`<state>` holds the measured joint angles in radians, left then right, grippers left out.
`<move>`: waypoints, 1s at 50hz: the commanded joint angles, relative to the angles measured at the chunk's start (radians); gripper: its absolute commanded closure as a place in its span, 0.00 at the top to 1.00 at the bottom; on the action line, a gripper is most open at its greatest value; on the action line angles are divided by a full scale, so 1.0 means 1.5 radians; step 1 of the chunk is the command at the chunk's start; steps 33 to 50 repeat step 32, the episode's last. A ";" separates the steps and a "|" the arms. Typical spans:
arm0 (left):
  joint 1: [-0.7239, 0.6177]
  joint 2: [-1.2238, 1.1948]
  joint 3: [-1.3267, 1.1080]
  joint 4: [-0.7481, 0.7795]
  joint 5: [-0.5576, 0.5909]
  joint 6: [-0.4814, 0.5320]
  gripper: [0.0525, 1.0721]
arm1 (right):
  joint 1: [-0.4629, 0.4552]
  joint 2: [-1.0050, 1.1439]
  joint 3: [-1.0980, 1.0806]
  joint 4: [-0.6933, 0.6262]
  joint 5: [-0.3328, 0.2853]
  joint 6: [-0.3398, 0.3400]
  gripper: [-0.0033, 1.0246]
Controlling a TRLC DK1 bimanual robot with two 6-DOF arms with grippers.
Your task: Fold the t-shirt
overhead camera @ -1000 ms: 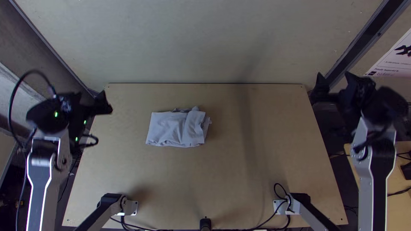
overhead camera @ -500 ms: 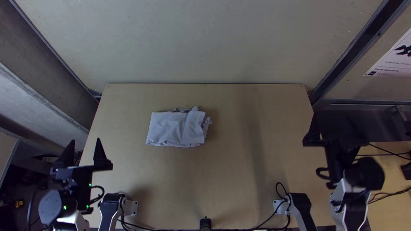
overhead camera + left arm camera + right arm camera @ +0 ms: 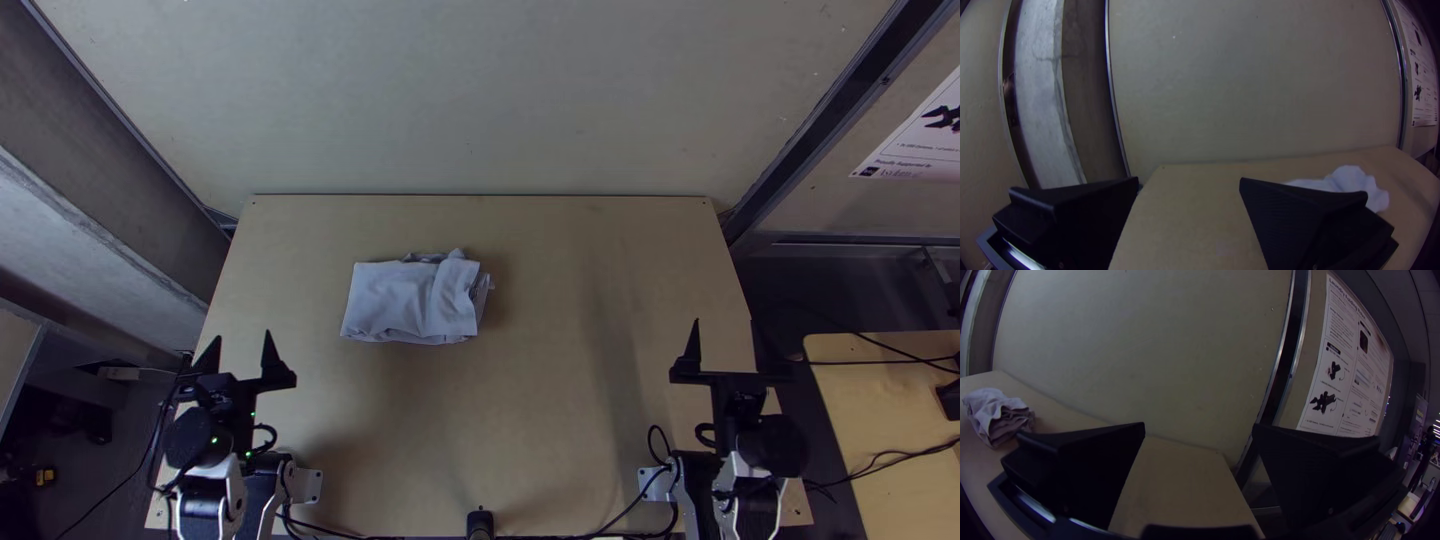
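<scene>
Wall [image 3: 865, 130] with printed poster [image 3: 1347, 375], table [image 3: 520, 400], folded t-shirt [image 3: 405, 300], left fingers [image 3: 272, 364] and right fingers [image 3: 691, 362] spread

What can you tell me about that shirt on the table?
The t-shirt is pale grey-lilac, soft-looking cloth, folded into a compact, roughly rectangular bundle. Its top layer is fairly smooth, with a crease near one end, where several layers show at the side. It lies left of centre on the wooden table; no gripper touches it.

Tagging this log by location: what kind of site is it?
Probably a robot laundry-folding test cell: a walled-in wooden table with two mounted arms, a folded grey cloth, and an instruction-style poster.
</scene>
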<state>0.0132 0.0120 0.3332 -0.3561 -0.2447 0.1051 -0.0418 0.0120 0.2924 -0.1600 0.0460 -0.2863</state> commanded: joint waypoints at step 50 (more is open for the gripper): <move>0.012 -0.009 -0.189 0.153 0.005 0.054 0.95 | 0.007 -0.010 -0.189 0.093 -0.016 0.164 0.96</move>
